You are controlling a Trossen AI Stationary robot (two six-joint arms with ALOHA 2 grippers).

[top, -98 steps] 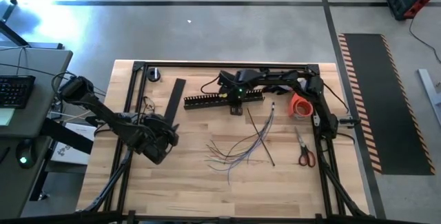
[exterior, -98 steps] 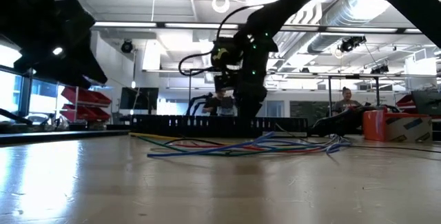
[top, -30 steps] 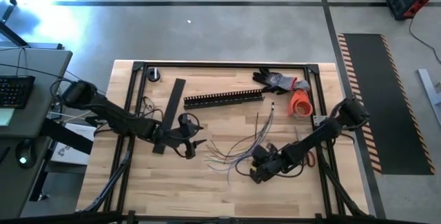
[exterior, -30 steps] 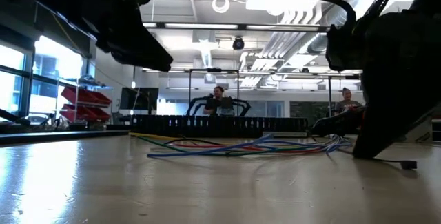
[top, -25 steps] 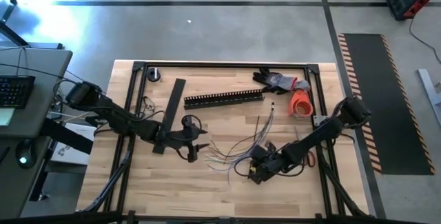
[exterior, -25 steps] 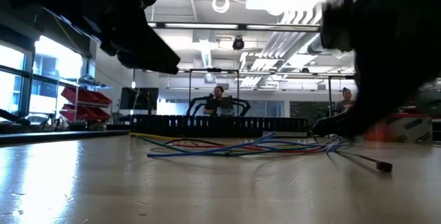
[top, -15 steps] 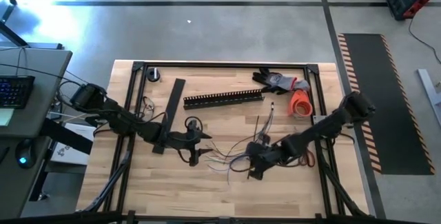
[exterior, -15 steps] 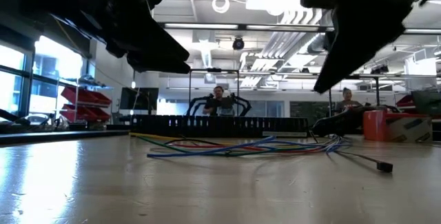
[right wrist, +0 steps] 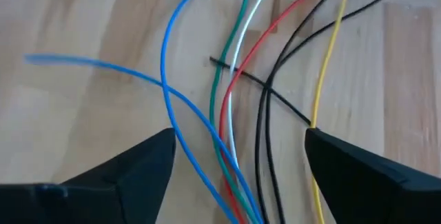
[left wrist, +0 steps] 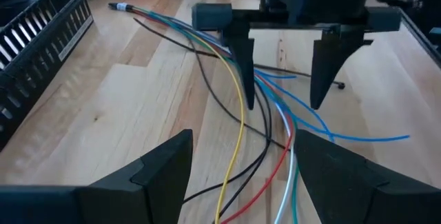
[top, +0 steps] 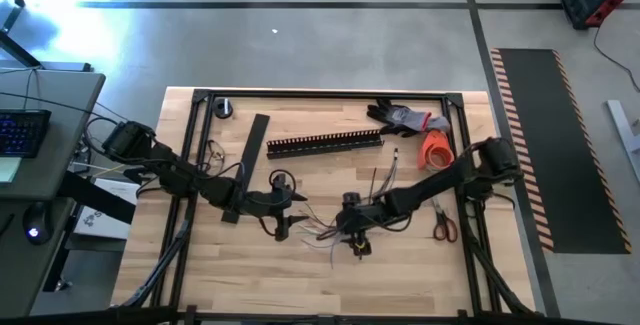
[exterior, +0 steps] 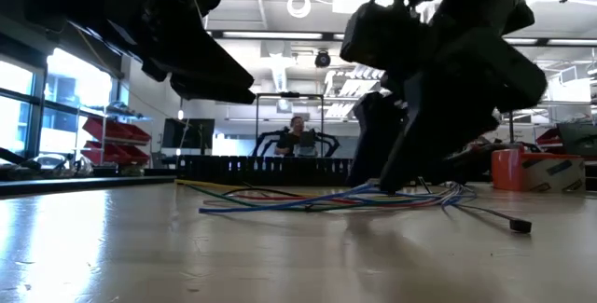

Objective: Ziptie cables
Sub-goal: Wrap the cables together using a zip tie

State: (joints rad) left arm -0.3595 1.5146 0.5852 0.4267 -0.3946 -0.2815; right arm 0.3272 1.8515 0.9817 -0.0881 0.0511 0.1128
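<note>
High view: right gripper point(top: 352, 233), fingers spread wide, stands over the cables point(top: 372, 193) fanned across the table point(top: 420, 275) at frame centre. Left gripper point(top: 283, 217), also wide and holding nothing, hovers just left of them, near the black slotted channel point(top: 325, 144).

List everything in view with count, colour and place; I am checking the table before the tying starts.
cables: one loose bundle, blue, green, white, red, yellow and black, table middle.
ziptie: one, dark, thin, across the bundle.
slotted channel: one, black, far side.
flat strip: one, black, left of the channel.
tape roll: one, orange, right side.
glove: one, grey, black and orange, far right corner.
scissors: one, red-handled, right edge.
left gripper: open, left of the bundle.
right gripper: open, over the cables.
</note>
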